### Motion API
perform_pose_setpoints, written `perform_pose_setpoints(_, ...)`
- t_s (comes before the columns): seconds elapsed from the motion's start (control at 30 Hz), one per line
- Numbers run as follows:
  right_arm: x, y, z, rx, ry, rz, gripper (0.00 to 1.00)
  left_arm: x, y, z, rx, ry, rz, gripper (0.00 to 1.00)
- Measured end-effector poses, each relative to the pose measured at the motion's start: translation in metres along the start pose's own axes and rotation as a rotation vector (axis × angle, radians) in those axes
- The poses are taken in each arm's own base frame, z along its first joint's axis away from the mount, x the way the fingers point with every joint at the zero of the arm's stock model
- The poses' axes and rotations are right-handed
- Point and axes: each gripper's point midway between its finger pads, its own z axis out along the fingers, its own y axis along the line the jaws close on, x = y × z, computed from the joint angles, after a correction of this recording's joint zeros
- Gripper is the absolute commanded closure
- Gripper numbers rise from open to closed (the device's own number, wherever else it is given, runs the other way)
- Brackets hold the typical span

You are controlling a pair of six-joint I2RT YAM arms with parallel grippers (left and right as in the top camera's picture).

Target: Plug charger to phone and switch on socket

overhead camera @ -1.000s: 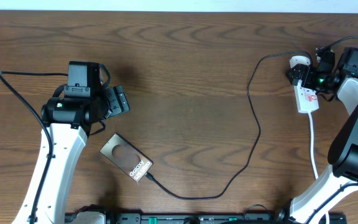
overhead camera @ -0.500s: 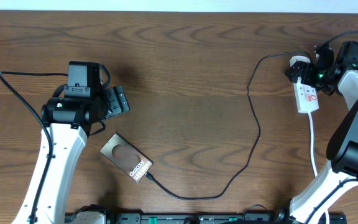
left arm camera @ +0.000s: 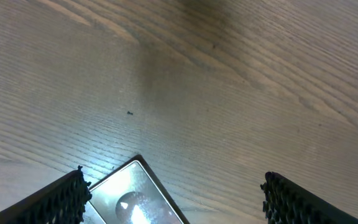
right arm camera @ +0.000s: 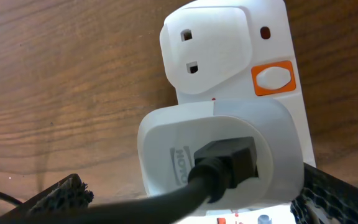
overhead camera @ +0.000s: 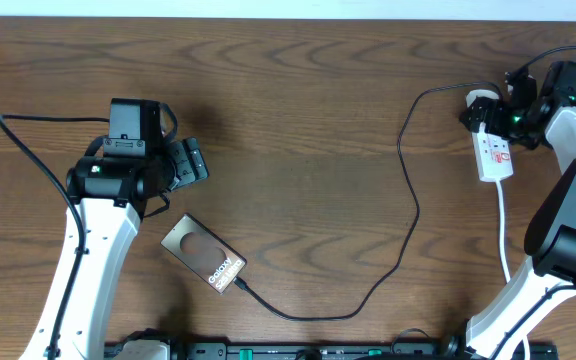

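Observation:
The dark bronze phone (overhead camera: pixel 203 255) lies flat on the table near the front left, and one of its corners (left arm camera: pixel 135 199) shows in the left wrist view. The charger's thin black cable (overhead camera: pixel 415 215) runs from the phone's near end up to its white adapter (overhead camera: pixel 482 99), which sits in the white socket strip (overhead camera: pixel 494 155) at the far right. My left gripper (overhead camera: pixel 193 162) hangs open just behind the phone, holding nothing (left arm camera: pixel 176 186). My right gripper (overhead camera: pixel 500 115) is open, its fingers either side of the adapter (right arm camera: pixel 222 155). The strip's orange switch (right arm camera: pixel 273 78) lies beyond it.
The strip's thicker white cord (overhead camera: pixel 504 235) trails toward the front right, beside the right arm's base. A black cable (overhead camera: pixel 28 150) loops off the left arm. Bare wooden tabletop (overhead camera: pixel 298 170) lies between the arms.
My right gripper has stayed at the strip's adapter end. The left arm, phone and cable have not moved.

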Motion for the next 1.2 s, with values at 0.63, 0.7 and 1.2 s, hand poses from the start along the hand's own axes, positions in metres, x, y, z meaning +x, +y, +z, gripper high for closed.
perform_pose_setpoints(0.63,-0.007,0.003,-0.015,0.013,0.027,0.002,0.01,0.001,0.0,0.0,-0.001,0.002,0.0,0.12)
perform_pose_setpoints(0.7,-0.006,0.003,-0.015,0.015,0.032,0.005,0.01,0.001,0.0,0.0,-0.001,0.002,0.0,0.12)
perform_pose_setpoints(1.2,0.004,-0.002,0.001,0.016,0.071,0.016,0.01,0.001,0.0,0.0,-0.001,0.002,0.0,0.12)
